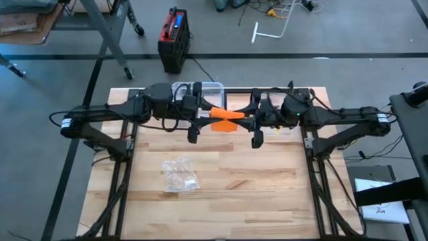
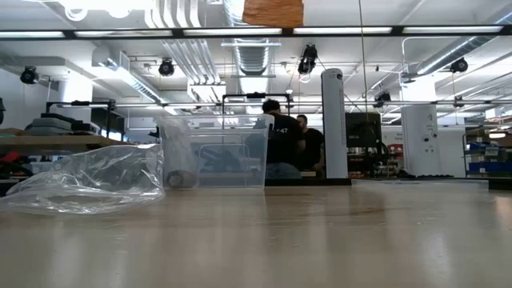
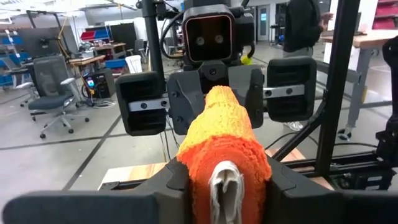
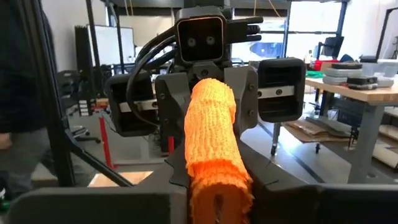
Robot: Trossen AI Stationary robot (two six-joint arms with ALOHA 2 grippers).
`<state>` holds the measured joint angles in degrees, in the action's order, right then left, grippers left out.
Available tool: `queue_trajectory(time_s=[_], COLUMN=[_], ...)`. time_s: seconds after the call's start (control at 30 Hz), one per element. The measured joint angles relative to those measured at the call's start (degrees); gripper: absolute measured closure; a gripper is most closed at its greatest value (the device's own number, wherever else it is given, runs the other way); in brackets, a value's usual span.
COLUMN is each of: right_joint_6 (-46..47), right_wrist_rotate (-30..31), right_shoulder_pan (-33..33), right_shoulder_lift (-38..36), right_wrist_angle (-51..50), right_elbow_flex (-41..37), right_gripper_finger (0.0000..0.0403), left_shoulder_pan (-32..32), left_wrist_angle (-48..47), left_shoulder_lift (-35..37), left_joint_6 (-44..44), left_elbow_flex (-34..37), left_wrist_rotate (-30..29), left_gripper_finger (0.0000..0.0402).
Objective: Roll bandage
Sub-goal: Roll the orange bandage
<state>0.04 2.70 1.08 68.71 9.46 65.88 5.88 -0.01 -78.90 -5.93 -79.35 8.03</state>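
Both arms are raised above the far part of the wooden table (image 1: 221, 181), facing each other, with the orange bandage (image 1: 226, 118) held partly rolled between them in the air. The left gripper (image 1: 206, 115) is clamped on one end of the bandage, its fingers (image 3: 165, 183) pressed against the fabric on either side. The right gripper (image 1: 249, 118) is closed narrow on the opposite end, so the bandage is held up between the two close-set claws, clear of the tabletop. Just behind the left gripper, at the table's far edge, stands a clear plastic bin (image 1: 204, 90). Below and nearer than the left gripper, a crumpled clear plastic bag (image 1: 179, 175) lies on the wood, well apart from both claws.
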Motion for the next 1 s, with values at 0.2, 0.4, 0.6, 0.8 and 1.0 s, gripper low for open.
queue_trajectory(time_s=[0.2,0.4,0.6,0.8,1.0], right_joint_6=[-0.9,-12.44,-33.65,-47.07,-52.07], right_wrist_rotate=[-2.74,-3.79,-4.82,-4.34,-3.18], right_shoulder_pan=[-0.02,0.03,0.6,1.44,1.44], right_shoulder_lift=[0.06,-0.03,-0.02,0.7,1.91], right_wrist_angle=[-6.19,-13.86,-14.24,-13.57,-13.84], right_elbow_flex=[3.38,6.13,5.82,5.72,5.71], right_gripper_finger=[0.034,0.0331,0.0347,0.0339,0.0348], left_shoulder_pan=[-0.13,-0.26,-0.26,-0.24,-0.23], left_wrist_angle=[-2.43,-3.71,-3.21,-2.97,-3.21], left_shoulder_lift=[2.17,2.72,2.57,2.3,0.34], left_joint_6=[-2.41,0.75,7.37,8.57,10.05], left_elbow_flex=[0.1,0.09,-0.02,-0.01,-0.02], left_wrist_rotate=[-0.07,1.1,3.71,3.98,6.08], left_gripper_finger=[0.0248,0.0158,0.009,0.0064,0.0072])
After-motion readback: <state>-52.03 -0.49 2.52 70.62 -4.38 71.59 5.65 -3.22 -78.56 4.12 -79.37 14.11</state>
